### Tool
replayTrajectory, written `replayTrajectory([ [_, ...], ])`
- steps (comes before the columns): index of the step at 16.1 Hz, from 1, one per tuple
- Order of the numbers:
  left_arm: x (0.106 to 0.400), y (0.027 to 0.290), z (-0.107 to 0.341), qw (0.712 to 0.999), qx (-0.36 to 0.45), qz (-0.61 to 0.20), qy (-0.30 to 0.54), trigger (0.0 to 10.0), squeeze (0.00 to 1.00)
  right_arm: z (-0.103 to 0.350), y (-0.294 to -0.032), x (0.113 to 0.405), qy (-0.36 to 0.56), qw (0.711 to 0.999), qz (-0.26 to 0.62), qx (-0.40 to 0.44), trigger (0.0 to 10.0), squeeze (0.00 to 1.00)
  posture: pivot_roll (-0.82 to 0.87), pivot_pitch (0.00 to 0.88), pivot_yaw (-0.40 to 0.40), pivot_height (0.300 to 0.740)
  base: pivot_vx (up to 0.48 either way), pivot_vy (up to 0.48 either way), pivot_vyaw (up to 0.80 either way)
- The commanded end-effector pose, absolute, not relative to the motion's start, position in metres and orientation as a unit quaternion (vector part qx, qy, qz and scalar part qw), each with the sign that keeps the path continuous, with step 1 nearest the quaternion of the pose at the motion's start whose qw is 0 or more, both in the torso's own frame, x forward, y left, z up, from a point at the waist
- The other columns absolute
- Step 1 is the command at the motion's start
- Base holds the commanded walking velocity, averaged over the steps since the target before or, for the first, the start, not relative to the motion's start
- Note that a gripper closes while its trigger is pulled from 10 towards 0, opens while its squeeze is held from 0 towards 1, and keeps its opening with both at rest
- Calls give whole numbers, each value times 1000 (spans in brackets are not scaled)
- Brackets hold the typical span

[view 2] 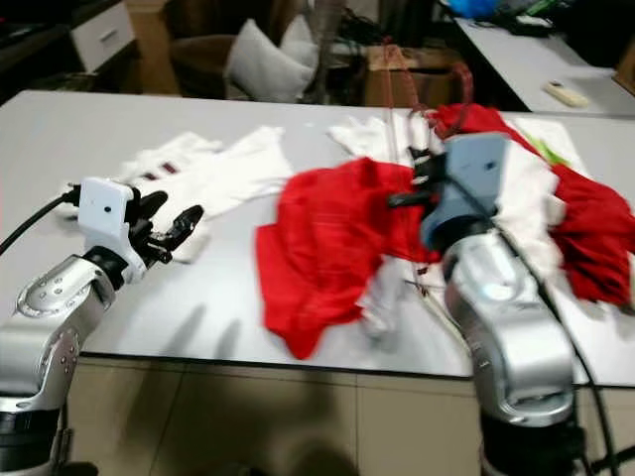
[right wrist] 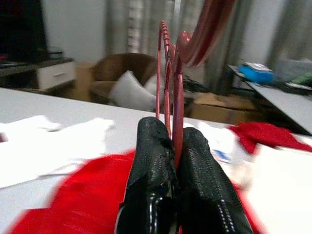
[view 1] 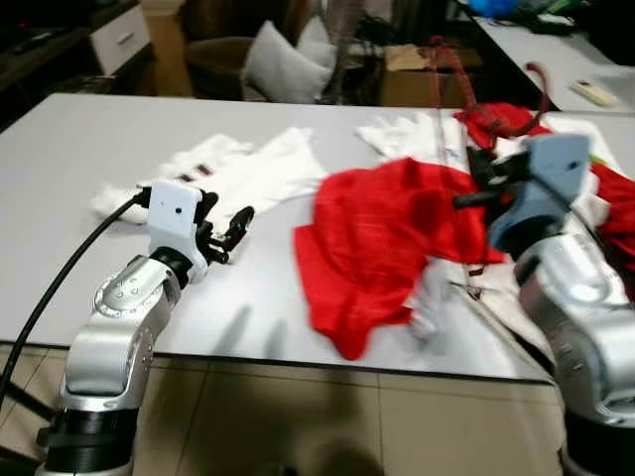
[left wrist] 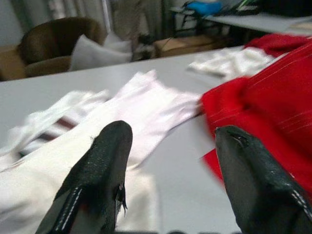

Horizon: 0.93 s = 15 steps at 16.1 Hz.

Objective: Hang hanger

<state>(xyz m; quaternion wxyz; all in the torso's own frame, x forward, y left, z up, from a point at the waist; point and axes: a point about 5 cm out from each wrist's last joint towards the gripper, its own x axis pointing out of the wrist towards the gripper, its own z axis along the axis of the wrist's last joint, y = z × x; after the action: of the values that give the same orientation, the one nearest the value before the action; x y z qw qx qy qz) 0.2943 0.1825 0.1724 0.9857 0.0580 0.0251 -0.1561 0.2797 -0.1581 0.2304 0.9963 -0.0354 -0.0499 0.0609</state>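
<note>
Right hand [right wrist: 170, 161] pinched tight on hanger [right wrist: 171, 78]; both black fingers [right wrist: 148, 175] pressed against the thin dark-red wire, which rises out of the grip and curls into a hook above. In the eye views this hand sits raised over the red cloth [view 1: 382, 243], hanger standing up from it towards the far side of the desk [view 1: 60, 198]

Left hand [left wrist: 170, 180] spread wide, holding nothing, hovering low over the desk just beside the white shirt [view 1: 248, 174]

Step in hand, as judged: carry the hanger off the desk to wherever it hangs. No rail or hook can be made out here, so the robot probably has to turn or walk first

To do it well: keep the pinch firm and the wire upright, since so thin a wire could twist between the pads. Lift straight up before swinging, because the red cloth lies right under the hand and loose folds could snag the lower wire. Whether cloth already hangs on the hanger cannot be told

Room and edges: near desk edge runs right below both arms, tiled floor [view 1: 298, 416] beyond it. More red and white cloth piled to the right, close by the right arm. Behind the desk an armchair with pillow [view 1: 283, 64], a box, and a second desk at far right; open space is upward and back towards the robot
</note>
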Motion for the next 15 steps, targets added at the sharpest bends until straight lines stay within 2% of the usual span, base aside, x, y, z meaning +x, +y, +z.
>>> replayTrajectory([
  [1, 295, 177, 168, 985, 69, -156, 34, 10000, 0, 232, -152, 275, -66, 995, 70, -33, 10000, 0, -21, 0, 46, 740, 0, 386, 0],
  [4, 296, 173, 168, 985, 67, -155, 33, 10000, 0, 221, -150, 272, -53, 996, 65, 6, 10000, 0, -26, 0, 47, 740, 0, 387, 0],
  [8, 298, 172, 167, 985, 70, -154, 34, 10000, 0, 213, -151, 270, -49, 997, 51, 13, 10000, 0, -30, 0, 53, 740, 0, 390, 0],
  [11, 299, 173, 165, 985, 73, -153, 37, 10000, 0, 200, -153, 270, -6, 998, 63, 29, 10000, 0, -32, 0, 57, 740, 0, 390, 0],
  [15, 299, 173, 164, 985, 71, -152, 38, 10000, 0, 192, -145, 267, -9, 996, 84, 1, 10000, 0, -28, 0, 51, 740, 0, 390, 0],
])
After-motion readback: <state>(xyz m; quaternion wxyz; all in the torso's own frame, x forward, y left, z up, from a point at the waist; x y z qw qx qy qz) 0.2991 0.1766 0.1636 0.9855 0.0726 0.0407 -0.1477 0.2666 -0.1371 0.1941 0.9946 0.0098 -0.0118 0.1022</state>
